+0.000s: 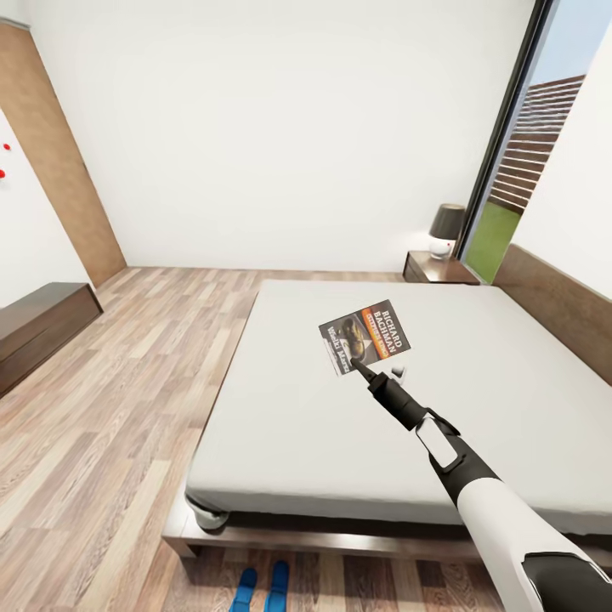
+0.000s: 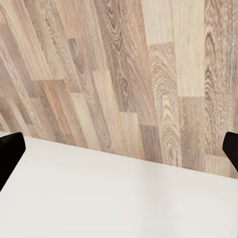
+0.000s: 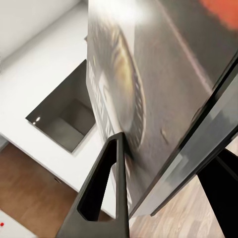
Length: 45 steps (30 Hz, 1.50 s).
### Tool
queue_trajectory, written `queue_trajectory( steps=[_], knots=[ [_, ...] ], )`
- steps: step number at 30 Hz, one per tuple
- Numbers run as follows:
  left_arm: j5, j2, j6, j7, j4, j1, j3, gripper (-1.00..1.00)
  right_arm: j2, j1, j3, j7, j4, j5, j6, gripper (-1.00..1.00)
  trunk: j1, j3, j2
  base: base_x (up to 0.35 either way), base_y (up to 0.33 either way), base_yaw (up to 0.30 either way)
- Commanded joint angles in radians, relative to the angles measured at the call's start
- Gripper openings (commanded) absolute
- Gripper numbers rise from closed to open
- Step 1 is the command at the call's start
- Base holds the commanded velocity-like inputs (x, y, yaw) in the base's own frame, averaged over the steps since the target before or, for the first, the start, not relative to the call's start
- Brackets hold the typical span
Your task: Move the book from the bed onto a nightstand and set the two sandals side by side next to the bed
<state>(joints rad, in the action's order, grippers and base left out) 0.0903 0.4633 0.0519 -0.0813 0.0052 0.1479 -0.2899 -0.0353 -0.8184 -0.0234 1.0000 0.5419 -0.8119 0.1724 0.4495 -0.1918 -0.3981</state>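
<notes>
Your right arm reaches forward and up over the large low bed with the pale grey-white mattress (image 1: pixel 323 425), its black right gripper (image 1: pixel 367 371) clamped on the lower edge of the thin dark grey paperback book (image 1: pixel 365 334). The book is lifted clear of the mattress, tilted, orange band and white lettering facing you. Your left gripper's (image 2: pixel 119 148) fingertips stand wide apart over wood floor, holding nothing.

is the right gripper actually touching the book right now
Touching. The right wrist view shows the right gripper with its fingers pressed against both faces of the book, no gap between them.
</notes>
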Motion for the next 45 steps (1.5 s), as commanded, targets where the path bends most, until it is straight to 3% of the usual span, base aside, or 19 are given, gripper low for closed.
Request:
queue_trajectory(
  steps=[1, 15, 45],
  knots=[
    [0.009, 0.000, 0.003, -0.002, 0.001, 0.001, -0.009, 1.00, -0.001, -0.001, -0.003, 0.001, 0.000, -0.011, 0.010, -1.00, 0.001, -0.002, -0.002, 0.000, 0.000, 0.097],
    [0.009, 0.000, 0.003, -0.002, 0.001, 0.001, -0.009, 1.00, 0.000, -0.001, -0.003, -0.001, 0.000, -0.010, 0.013, -1.00, 0.001, 0.005, -0.002, 0.000, 0.000, 0.144],
    [0.009, -0.002, 0.005, -0.002, 0.001, 0.001, -0.011, 1.00, 0.002, -0.001, -0.004, 0.000, 0.000, -0.010, 0.012, -1.00, 0.001, 0.043, -0.002, 0.000, 0.000, 0.182]
  ],
)
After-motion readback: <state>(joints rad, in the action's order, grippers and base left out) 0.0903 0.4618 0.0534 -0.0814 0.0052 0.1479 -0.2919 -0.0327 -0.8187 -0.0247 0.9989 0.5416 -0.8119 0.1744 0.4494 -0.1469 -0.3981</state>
